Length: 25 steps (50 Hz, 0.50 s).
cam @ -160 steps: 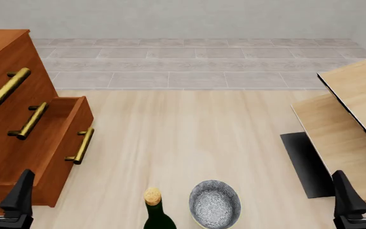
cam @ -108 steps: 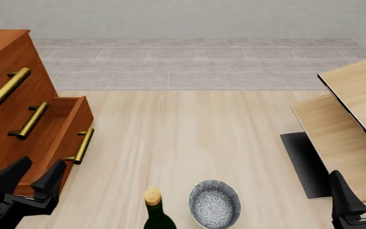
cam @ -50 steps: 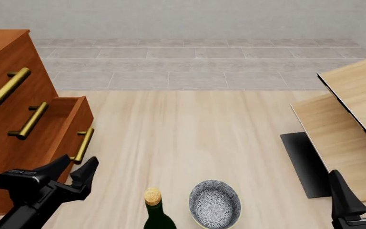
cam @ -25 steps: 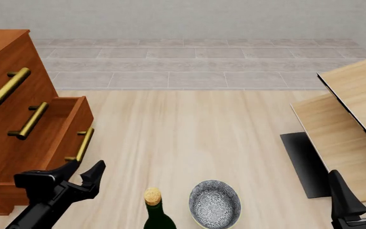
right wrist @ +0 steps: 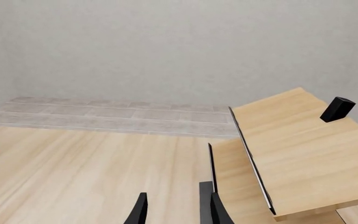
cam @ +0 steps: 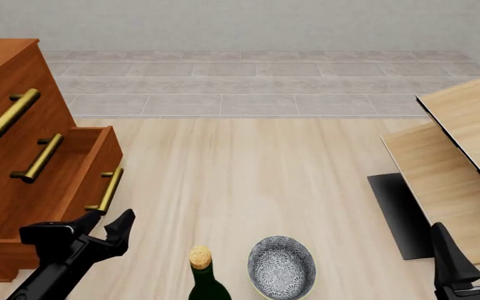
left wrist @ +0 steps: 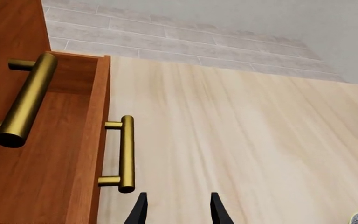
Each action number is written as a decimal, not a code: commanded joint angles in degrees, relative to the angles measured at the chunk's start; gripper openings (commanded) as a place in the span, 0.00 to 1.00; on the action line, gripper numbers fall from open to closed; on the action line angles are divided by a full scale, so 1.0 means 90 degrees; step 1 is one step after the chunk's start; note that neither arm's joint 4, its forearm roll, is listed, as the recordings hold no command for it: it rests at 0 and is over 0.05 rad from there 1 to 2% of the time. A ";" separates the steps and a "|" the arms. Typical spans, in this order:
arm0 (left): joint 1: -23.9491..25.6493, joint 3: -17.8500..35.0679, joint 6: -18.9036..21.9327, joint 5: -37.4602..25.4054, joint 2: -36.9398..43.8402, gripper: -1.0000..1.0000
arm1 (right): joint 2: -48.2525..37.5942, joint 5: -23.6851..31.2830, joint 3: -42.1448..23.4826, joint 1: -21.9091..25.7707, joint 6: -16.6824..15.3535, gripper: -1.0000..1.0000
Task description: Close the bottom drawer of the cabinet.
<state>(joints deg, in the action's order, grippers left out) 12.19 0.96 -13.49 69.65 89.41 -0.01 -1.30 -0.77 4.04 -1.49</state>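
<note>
The reddish-brown cabinet (cam: 7,156) stands at the left. Its bottom drawer (cam: 107,156) is pulled out, and the brass handle (cam: 107,190) faces the open floor. My left gripper (cam: 109,219) is open, just in front of that handle's near end and touching nothing. In the left wrist view the bottom drawer's handle (left wrist: 126,154) lies just beyond one side of the left gripper (left wrist: 177,205), with the drawer's inside (left wrist: 54,140) showing. My right gripper (cam: 467,228) is open at the lower right, far from the cabinet. In the right wrist view the right gripper (right wrist: 175,205) holds nothing.
A green corked bottle (cam: 202,275) and a patterned grey bowl (cam: 282,267) sit at the near middle. Slanted pale wood boards (cam: 465,144) and a dark mat (cam: 399,212) are at the right. Two upper drawers with brass handles (cam: 10,112) are shut.
My left gripper has come up from the lower left corner and moved right and forward to the bottom drawer's handle. The drawer and the right arm have not moved.
</note>
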 commanded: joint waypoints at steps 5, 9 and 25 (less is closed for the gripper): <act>-0.0366 0.0162 0.0073 0.0026 0.0464 1.00 | 0.0000 -0.0025 0.0015 0.0023 -0.0008 1.00; -0.0479 0.0210 0.0067 0.0026 0.0567 1.00 | 0.0000 -0.0021 0.0012 0.0021 -0.0013 1.00; -0.0682 0.0302 0.0103 0.0026 0.0798 1.00 | 0.0000 -0.0014 0.0003 0.0024 -0.0007 1.00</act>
<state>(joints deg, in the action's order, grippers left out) 8.40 3.23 -12.77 69.90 94.89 -0.01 -1.42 -0.74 4.23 -1.57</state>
